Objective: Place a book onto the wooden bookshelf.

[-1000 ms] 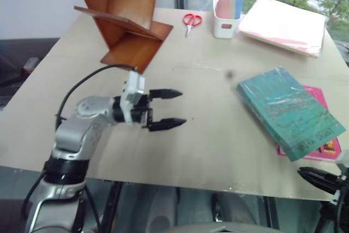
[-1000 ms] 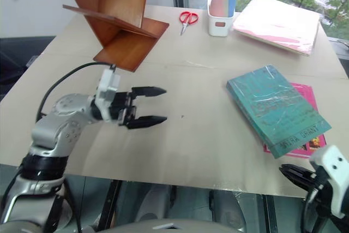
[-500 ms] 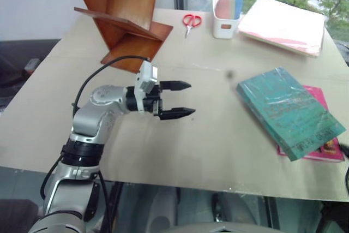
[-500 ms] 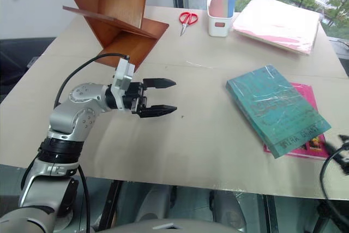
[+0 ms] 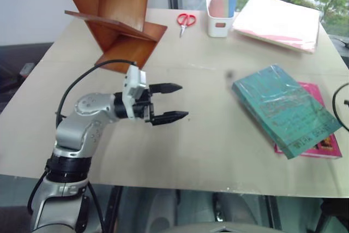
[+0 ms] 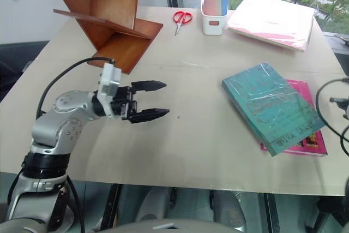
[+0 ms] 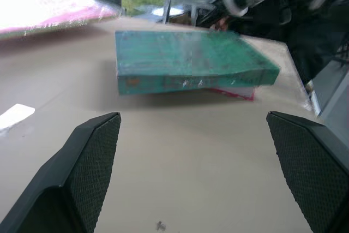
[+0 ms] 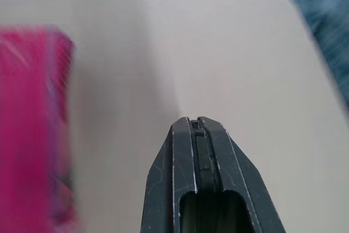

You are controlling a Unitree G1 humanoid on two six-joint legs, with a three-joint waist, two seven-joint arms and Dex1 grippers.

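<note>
Head views: we see the left gripper (image 5: pixel 174 102) hovering over the bare surface (image 5: pixel 207 145), fingers wide apart, empty. The book (image 5: pixel 286 108) lies flat to its right, atop a pink book (image 5: pixel 323 144). The wooden bookshelf (image 5: pixel 112 17) stands at the far left corner; scissors (image 5: pixel 185 21), white holder (image 5: pixel 218 12), pink stack (image 5: pixel 281 21) behind.
Left wrist view: book's edge (image 7: pixel 191 69) faces us, nothing between.
Right wrist view: right gripper (image 8: pixel 197 129) fingers pressed together, empty, beside the pink book.
</note>
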